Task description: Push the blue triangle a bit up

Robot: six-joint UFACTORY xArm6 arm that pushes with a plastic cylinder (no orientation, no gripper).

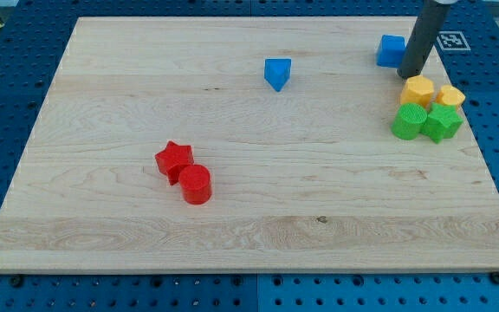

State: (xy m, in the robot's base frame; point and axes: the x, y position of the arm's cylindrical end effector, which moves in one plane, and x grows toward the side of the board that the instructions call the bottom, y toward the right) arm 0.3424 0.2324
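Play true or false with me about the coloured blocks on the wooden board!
1. The blue triangle sits alone near the view's top middle. True.
2. My tip is touching the blue triangle. False: it is far to the view's right, between the blue cube and a yellow block.
3. The red star and the red cylinder sit side by side. True.
4. The two green blocks are at the view's left. False: they are at the view's right, just below the yellow ones.
5. There are three blue blocks. False: only two.
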